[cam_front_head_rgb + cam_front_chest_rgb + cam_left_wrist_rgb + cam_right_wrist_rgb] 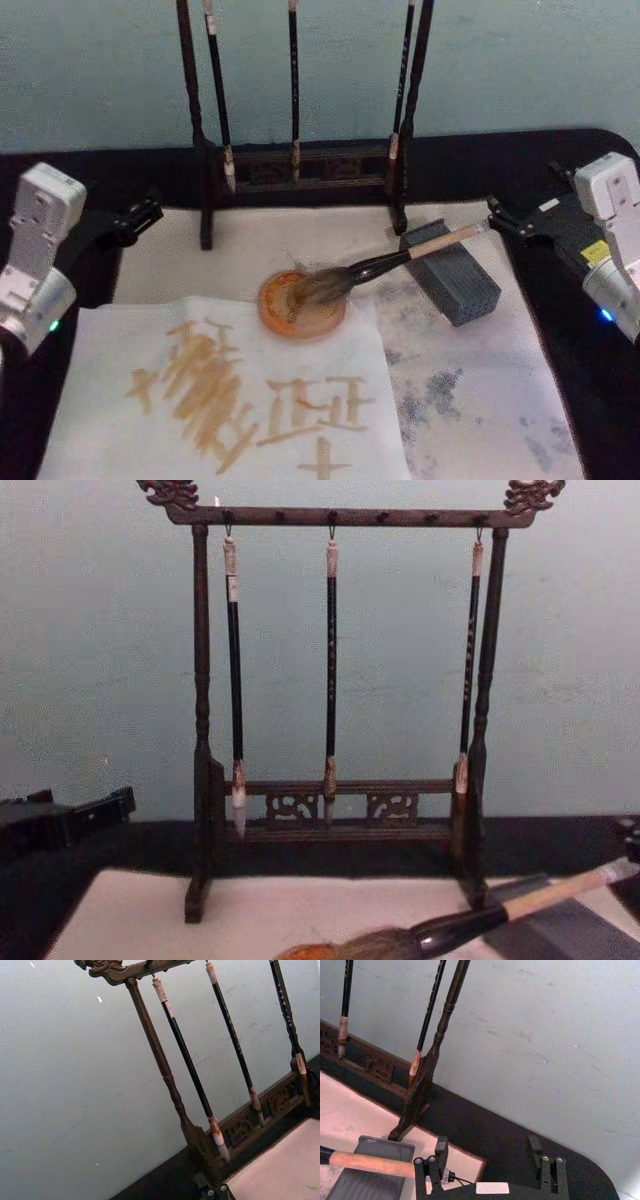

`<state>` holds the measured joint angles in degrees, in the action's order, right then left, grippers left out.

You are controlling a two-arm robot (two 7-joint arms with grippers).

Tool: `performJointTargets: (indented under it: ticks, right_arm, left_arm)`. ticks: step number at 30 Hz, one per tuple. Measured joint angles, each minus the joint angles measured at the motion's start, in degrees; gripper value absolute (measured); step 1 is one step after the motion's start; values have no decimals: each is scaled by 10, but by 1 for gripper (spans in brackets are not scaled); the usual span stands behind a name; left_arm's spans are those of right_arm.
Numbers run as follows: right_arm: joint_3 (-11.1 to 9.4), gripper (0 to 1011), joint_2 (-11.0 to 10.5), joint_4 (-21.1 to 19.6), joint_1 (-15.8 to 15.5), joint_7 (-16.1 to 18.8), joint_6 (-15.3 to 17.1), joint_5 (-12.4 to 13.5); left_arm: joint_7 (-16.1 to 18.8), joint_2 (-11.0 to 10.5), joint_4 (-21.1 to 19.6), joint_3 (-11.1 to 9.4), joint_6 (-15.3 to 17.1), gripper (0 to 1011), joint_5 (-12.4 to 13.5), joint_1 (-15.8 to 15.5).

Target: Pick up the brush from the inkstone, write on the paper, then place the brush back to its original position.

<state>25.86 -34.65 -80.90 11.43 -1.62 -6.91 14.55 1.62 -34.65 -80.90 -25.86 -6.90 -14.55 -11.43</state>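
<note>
one brush (390, 262) rests bristles on the inkstone (275, 312), right gripper (497, 216) jaws spread beside its handle end, left gripper (148, 213) parked well apart; pickup looks pending: close around handle.

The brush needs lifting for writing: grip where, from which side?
I'd take the brush by its tan handle, propped on the grey block, from the robot's right: its end points at the open right gripper; bristles sit in the orange dish. Left gripper parked leftward.
</note>
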Motion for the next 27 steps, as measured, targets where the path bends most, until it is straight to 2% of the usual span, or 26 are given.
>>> performJointTargets:
  ticks: [24,27]
  right_arm:
    - [0,1006,0,0,0,0,0,0]
    - [-4,1006,0,0,-4,17,-5,7]
  left_arm:
    - [0,0,0,0,0,1000,0,0]
    - [0,0,0,0,0,1002,0,0]
